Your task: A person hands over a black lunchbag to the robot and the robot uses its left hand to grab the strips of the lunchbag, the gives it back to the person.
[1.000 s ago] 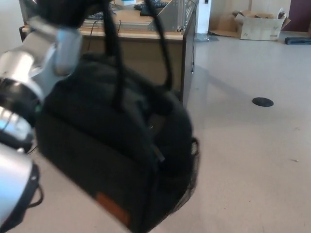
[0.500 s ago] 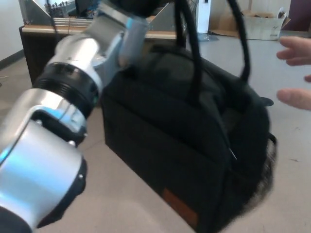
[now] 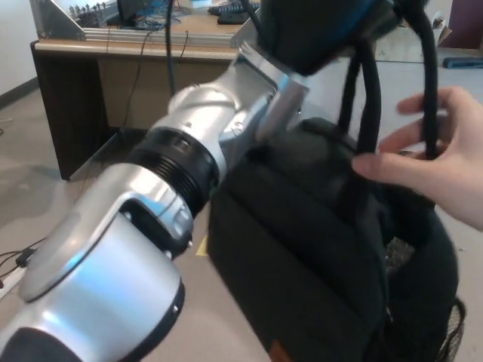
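At the top centre of the head view, the left hand [image 3: 317, 30] is easing open on the black straps [image 3: 361, 98] of the lunchbag [image 3: 324, 256], its black bulk partly cut by the upper edge. The silver left arm [image 3: 151, 219] is running diagonally from the lower left corner up to it, filling most of the left half. The lunchbag is hanging tilted below the hand, clear of the floor [image 3: 30, 173], its lower right corner running off the frame. From the right edge a person's hand [image 3: 430, 166] is reaching in, fingers touching the straps just above the bag's top. Behind, a wooden desk [image 3: 113, 53] is standing along the upper left; bare floor is lying open between desk and arm. The right hand is not showing.
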